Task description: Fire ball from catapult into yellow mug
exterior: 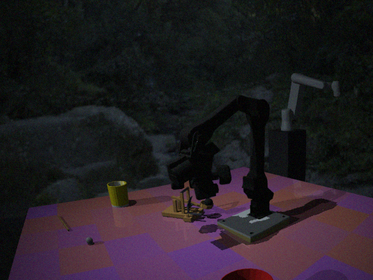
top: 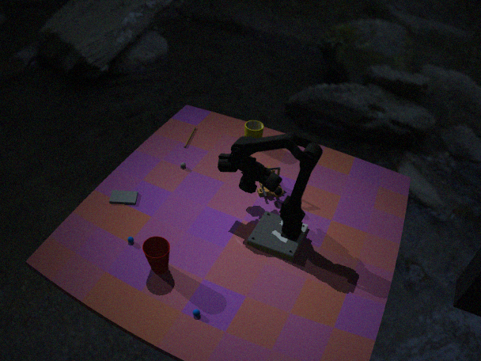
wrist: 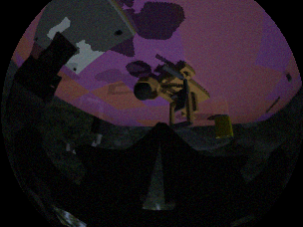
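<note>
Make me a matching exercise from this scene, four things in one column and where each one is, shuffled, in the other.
Things
1. dark ball
2. yellow mug
3. red cup
4. robot arm

Places
A. mounted on a grey base plate
B. in the cup of the catapult
C. between two small blue balls
D. near the table's edge, beyond the catapult from the arm's base

Pairs: 1-B, 2-D, 3-C, 4-A
</note>
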`<act>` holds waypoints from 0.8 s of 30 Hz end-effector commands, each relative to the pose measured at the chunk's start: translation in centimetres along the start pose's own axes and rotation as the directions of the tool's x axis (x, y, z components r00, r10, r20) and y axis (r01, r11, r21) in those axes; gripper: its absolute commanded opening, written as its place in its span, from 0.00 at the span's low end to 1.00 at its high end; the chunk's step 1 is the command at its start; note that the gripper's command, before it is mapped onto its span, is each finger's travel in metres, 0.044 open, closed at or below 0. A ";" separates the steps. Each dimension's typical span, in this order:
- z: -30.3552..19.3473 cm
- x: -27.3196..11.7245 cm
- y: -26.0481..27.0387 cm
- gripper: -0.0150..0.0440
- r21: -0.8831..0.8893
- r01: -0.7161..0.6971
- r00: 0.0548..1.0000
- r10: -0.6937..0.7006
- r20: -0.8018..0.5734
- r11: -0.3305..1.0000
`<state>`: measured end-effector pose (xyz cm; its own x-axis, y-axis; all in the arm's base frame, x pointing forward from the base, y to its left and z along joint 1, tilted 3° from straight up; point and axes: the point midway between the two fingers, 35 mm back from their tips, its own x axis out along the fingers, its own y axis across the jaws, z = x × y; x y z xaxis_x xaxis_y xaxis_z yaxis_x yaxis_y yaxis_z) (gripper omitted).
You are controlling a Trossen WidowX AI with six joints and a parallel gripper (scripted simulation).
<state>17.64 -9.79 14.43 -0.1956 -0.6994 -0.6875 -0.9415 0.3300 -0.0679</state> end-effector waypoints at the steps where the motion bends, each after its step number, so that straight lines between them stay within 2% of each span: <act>1: 0.5 0.5 -0.1 0.25 -0.010 0.000 1.000 0.000 -0.005 1.000; 24: 3.3 3.0 -0.4 0.25 -0.010 0.000 1.000 0.000 -0.005 1.000</act>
<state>18.29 -9.86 10.62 -0.1945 -0.7001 -0.6871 -0.9424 0.3277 -0.0671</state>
